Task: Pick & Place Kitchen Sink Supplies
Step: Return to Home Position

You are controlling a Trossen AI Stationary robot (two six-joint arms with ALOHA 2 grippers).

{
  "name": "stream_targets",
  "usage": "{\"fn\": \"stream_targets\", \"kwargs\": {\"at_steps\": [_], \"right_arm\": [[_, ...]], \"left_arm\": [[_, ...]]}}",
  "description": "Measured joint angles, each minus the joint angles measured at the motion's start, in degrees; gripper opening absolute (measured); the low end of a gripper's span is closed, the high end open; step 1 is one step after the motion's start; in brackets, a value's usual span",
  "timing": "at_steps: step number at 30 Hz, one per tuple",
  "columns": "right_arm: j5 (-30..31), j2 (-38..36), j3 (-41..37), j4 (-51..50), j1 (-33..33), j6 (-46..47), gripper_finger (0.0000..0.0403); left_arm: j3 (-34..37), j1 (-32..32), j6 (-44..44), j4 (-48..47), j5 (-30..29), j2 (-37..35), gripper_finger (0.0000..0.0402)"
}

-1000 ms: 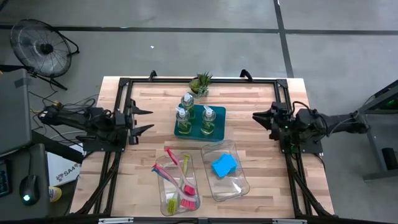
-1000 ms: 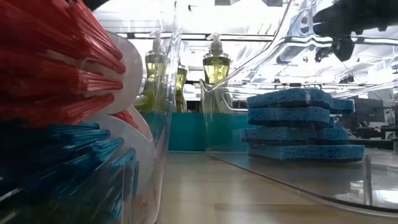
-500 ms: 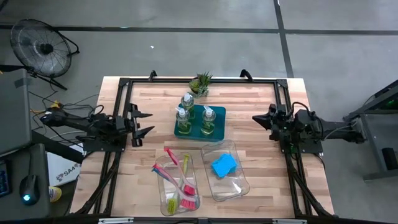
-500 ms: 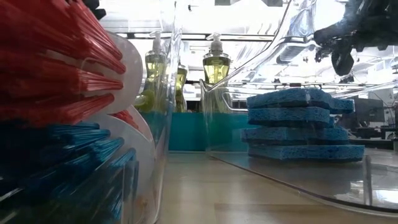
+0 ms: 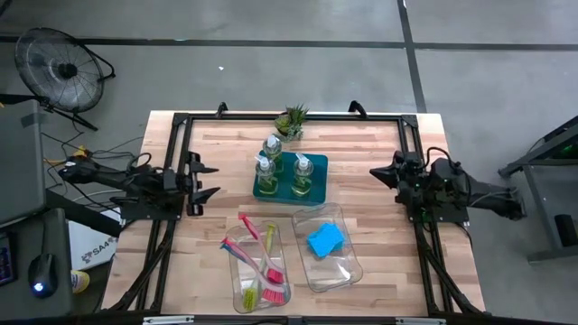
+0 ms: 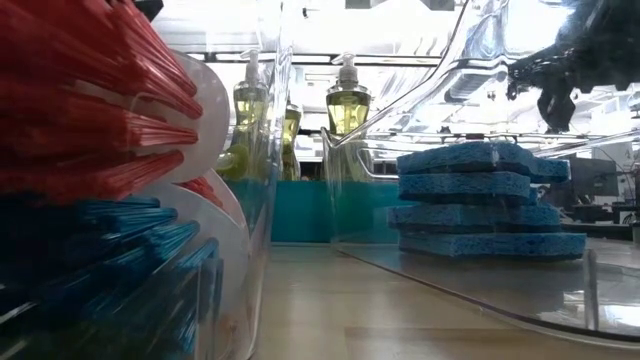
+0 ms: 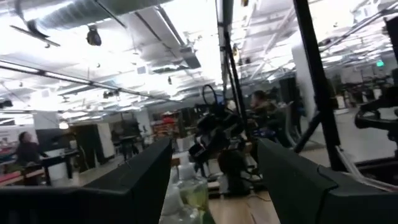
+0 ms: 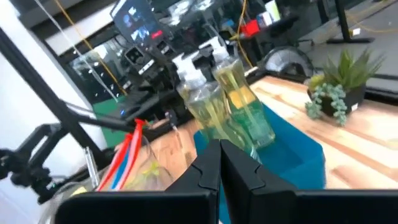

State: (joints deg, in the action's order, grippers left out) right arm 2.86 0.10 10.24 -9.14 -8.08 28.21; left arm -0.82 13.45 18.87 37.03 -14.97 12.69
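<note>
Two fingers (image 7: 140,180) of the left gripper (image 5: 206,180) stand wide apart, empty; the right gripper's (image 5: 376,171) press together, empty. Both arms lie level at the table's (image 5: 361,144) sides. The dish brushes (image 5: 260,262) lie in the left bin (image 5: 237,282), handles toward the far edge; blue sponges (image 5: 324,239) sit in the right bin (image 5: 340,268).

The worktop (image 5: 361,144) is pale wood in plank stripes, framed in black. A teal tray (image 5: 320,162) carries clear pump bottles (image 5: 301,173) of yellow-green soap; the potted plant (image 5: 292,120) at the far edge is green. Near the front edge, one clear bin (image 5: 237,271) holds red-pink, blue and yellow-green dish brushes (image 5: 271,273), the other clear bin (image 5: 343,266) bright blue sponges (image 5: 324,239).
</note>
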Motion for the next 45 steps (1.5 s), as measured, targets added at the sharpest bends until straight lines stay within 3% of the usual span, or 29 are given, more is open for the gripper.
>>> {"fn": "stream_targets", "kwargs": {"at_steps": [5,12,18,23,32,45], "right_arm": [[-4.2,0.2,0.0,-1.0,-2.4,-0.2,0.0000],[-10.0,0.2,0.0,0.8,-4.9,0.2,0.0000],[-8.2,0.2,-6.5,13.0,-5.1,3.2,0.0000],[-5.5,0.2,-9.7,19.8,-5.1,3.5,0.0000],[-4.7,0.3,-9.7,11.0,-5.1,-0.3,0.0000],[-4.7,0.5,-9.6,10.5,-5.1,-3.9,0.0000]], "left_arm": [[0.1,-3.0,-1.5,-2.1,1.8,0.0,0.0234],[0.2,-15.8,-7.2,-3.7,21.6,0.3,0.0234],[0.2,-25.9,-8.5,-3.9,28.1,0.3,0.0234],[0.2,-30.0,-9.0,-4.2,30.5,0.3,0.0234],[0.2,-30.7,-7.7,-6.5,30.1,0.3,0.0234],[0.2,-30.7,-6.7,-10.6,29.0,0.3,0.0234]]}}
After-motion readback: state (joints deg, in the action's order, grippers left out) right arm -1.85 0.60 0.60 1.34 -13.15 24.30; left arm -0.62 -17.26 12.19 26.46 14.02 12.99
